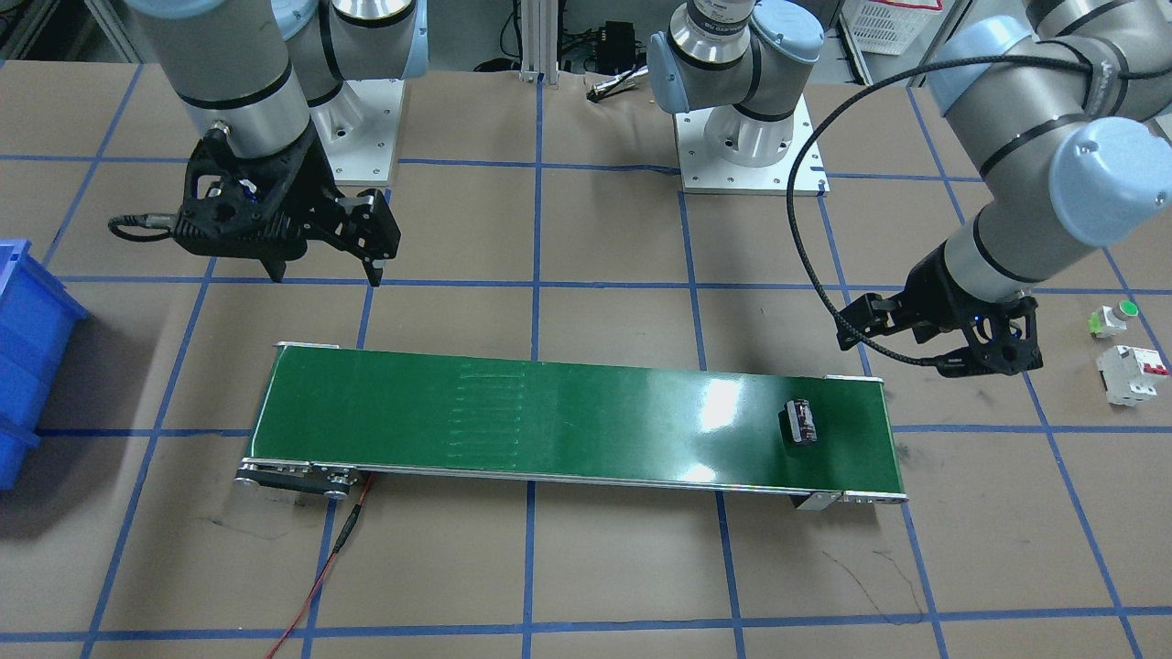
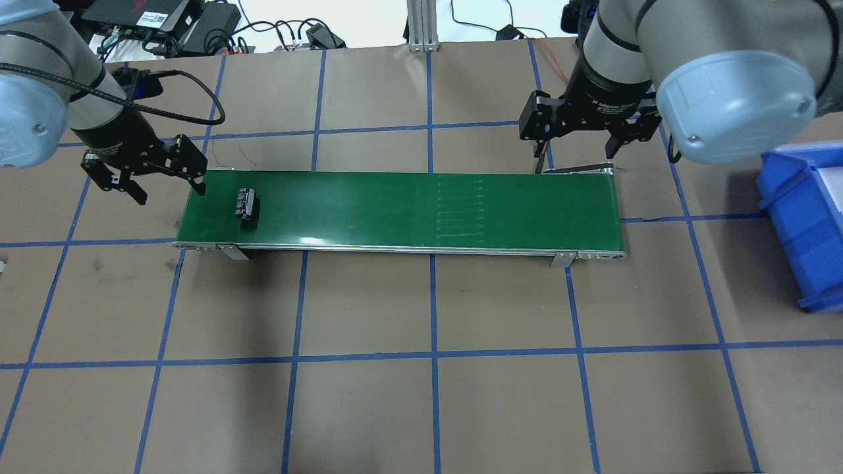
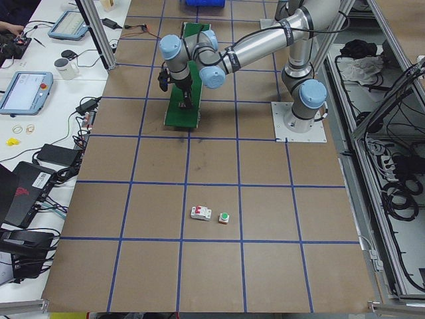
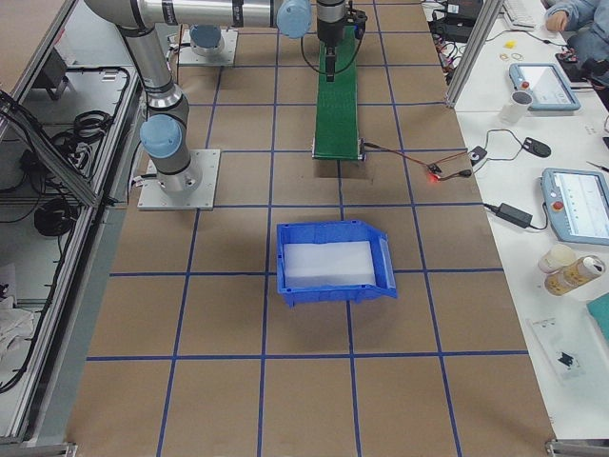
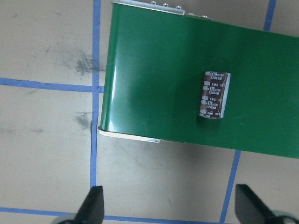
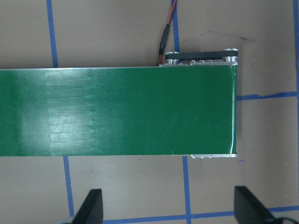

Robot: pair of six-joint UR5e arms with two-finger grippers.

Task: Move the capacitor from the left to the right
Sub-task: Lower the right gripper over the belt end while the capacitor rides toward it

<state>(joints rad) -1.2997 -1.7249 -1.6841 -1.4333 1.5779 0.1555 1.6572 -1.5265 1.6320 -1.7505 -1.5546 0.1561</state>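
Observation:
The capacitor (image 2: 245, 203), a stubby dark cylinder with pale markings, lies on its side on the green conveyor belt (image 2: 395, 204) near the belt's left end. It also shows in the front view (image 1: 802, 422) and the left wrist view (image 5: 213, 94). My left gripper (image 2: 170, 192) is open and empty, hovering just off the belt's left end, a short way from the capacitor. My right gripper (image 2: 574, 161) is open and empty above the belt's far edge near its right end. The right wrist view shows only bare belt (image 6: 140, 112).
A blue bin (image 2: 784, 217) stands on the table to the right of the belt. A white breaker (image 1: 1131, 373) and a green-capped push button (image 1: 1112, 318) sit on the table beyond the belt's left end. A red wire (image 1: 320, 567) runs from the belt's right end.

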